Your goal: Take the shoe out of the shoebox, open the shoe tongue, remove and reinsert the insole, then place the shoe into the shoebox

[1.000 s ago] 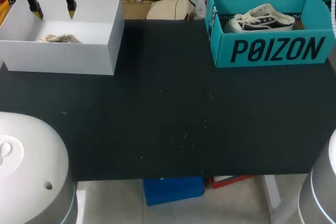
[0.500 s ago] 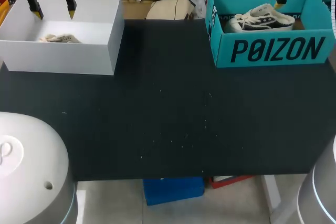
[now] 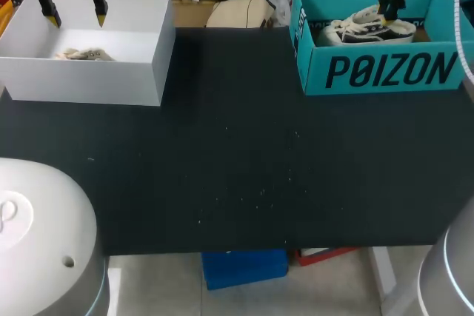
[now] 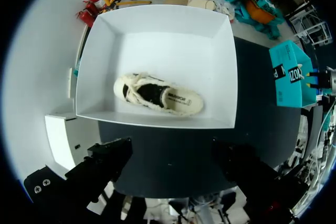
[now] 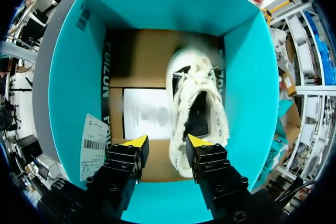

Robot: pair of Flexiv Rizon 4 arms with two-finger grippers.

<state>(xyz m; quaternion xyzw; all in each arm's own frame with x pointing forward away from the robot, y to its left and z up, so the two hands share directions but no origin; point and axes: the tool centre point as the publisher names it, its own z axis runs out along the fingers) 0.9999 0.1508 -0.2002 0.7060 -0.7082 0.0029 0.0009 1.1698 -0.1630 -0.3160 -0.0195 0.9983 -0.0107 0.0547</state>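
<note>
First step, lifting the shoe out: the right jaws hang spread over the sneaker (image 5: 198, 108) in the teal shoebox (image 5: 68, 77), seemingly not touching it. Next they must descend and pinch its collar. The left jaws, also spread, hover above a white box (image 4: 157, 30) holding another sneaker (image 4: 157, 94). The insole is visible.

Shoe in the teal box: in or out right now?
In. The shoe lies on the teal shoebox floor, inside its walls; right gripper is above it, fingers open, not shut on it.
</note>
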